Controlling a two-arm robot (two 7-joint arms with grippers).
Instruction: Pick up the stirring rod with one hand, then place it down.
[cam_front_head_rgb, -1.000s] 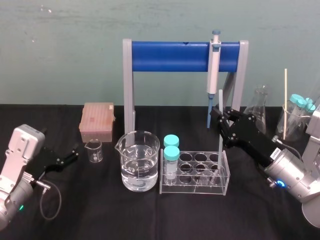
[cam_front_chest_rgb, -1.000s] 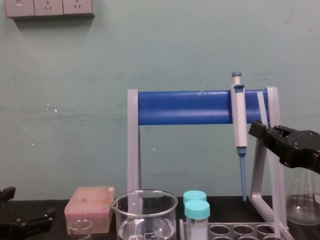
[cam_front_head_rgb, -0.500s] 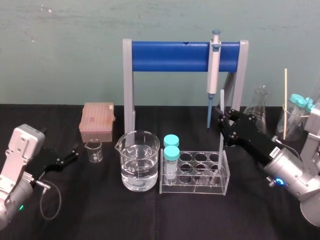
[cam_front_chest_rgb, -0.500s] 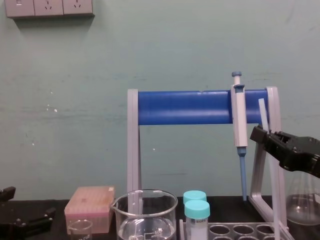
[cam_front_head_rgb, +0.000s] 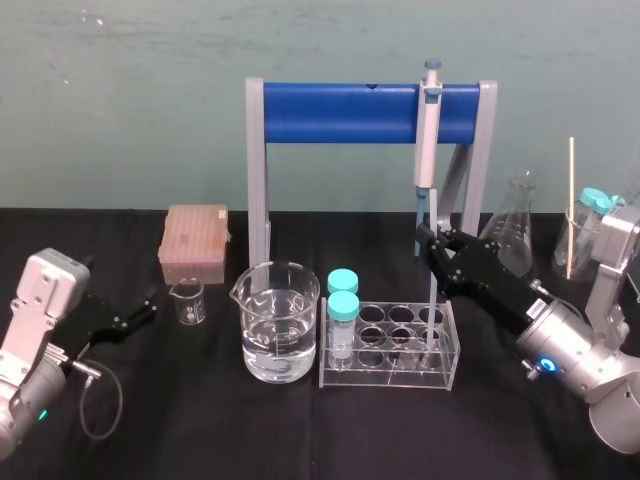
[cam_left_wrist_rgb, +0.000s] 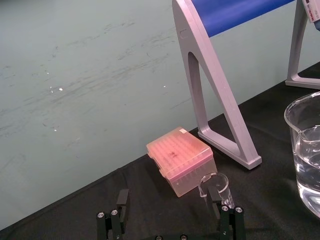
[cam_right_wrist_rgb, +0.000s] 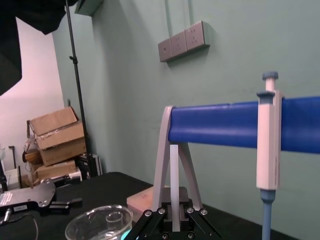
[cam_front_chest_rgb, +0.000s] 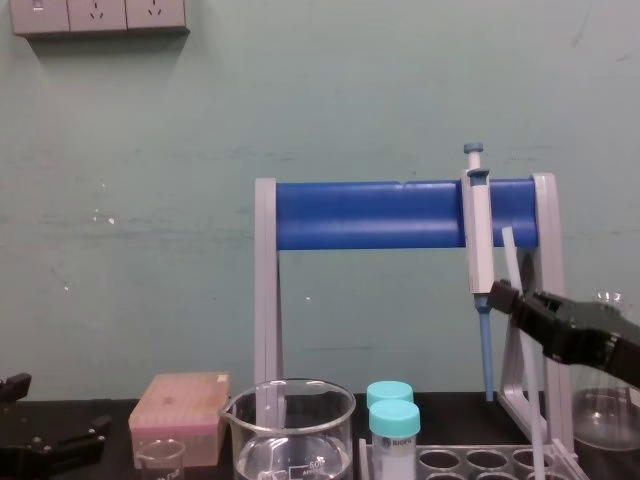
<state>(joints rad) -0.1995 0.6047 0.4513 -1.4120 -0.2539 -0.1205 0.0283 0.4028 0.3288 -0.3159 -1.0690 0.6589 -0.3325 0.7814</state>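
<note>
Lower and leftward came our right gripper (cam_front_head_rgb: 432, 243), clamped on the stirring rod (cam_front_head_rgb: 431, 310).
We saw the rod's lower end reaching into the tube rack (cam_front_head_rgb: 385, 378); the beaker (cam_front_head_rgb: 279, 300) held water; left gripper (cam_front_head_rgb: 140, 308) parked, fingers apart.

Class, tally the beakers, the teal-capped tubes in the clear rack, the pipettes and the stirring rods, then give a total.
beakers: 3
teal-capped tubes in the clear rack: 2
pipette: 1
stirring rod, held in the right pincer: 1
Total: 7
</note>
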